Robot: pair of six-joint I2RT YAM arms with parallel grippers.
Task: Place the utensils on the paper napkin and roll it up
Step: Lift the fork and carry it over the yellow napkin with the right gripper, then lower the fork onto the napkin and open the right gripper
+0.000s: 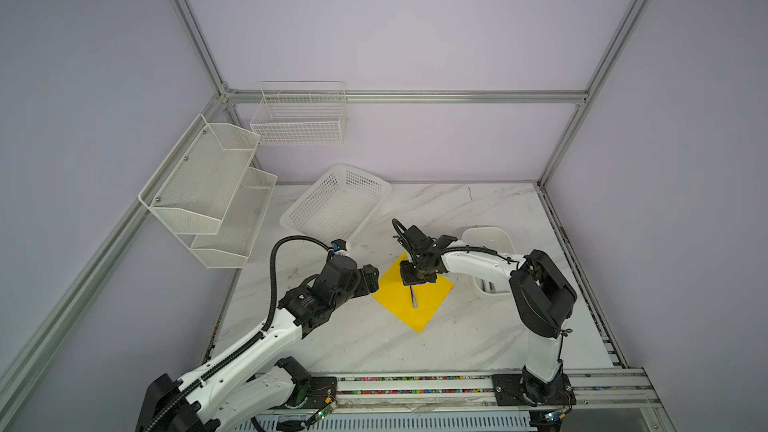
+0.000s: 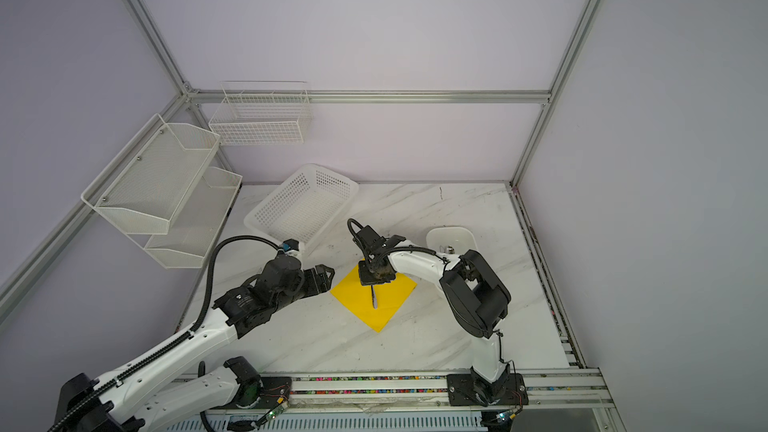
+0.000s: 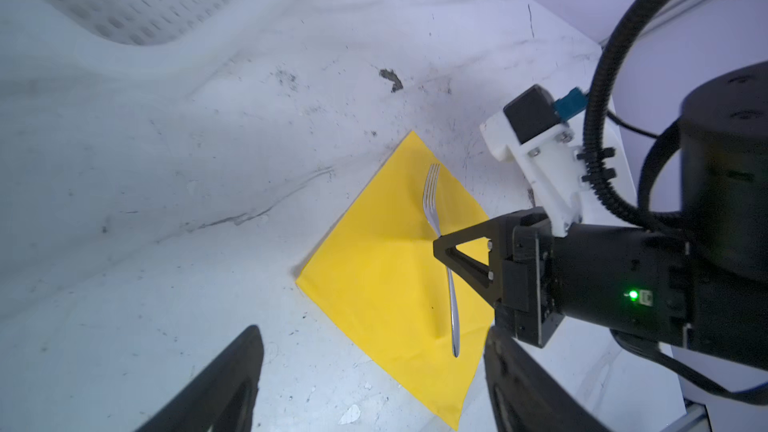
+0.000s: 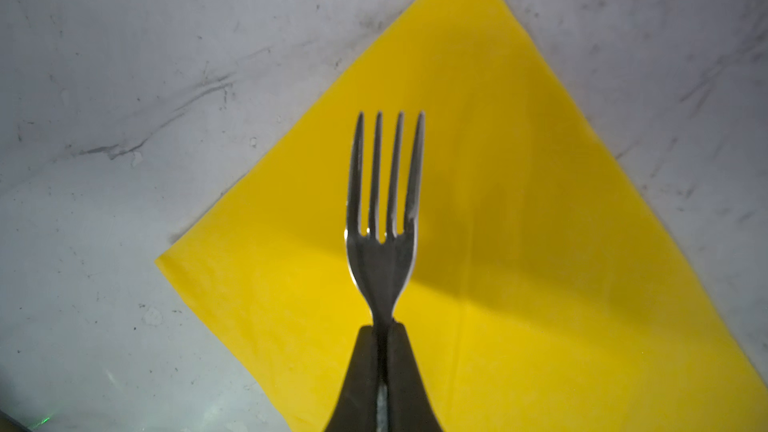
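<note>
Legend, read outward from the grip.

(a) My right pincer is closed tight on the neck of the fork, just below the tines, with one jaw flat against each side of the metal.

(b) The fork is over the middle of the paper napkin. Its tines point toward the napkin's far corner and its handle toward the near corner. Whether the handle tip touches the paper, I cannot tell.

(c) The paper napkin lies flat on the marble table, unrolled. It sits as a diamond in both top views.

(d) My left pincer is just beside the napkin's left corner. Its jaws are spread wide and its fingers have hold of nothing.

(e) The white tray stands off the napkin's right corner. A metal piece glints inside it; which utensil it is cannot be told.

(f) The perforated basket sits beyond the napkin's far-left edge, apart from it.
</note>
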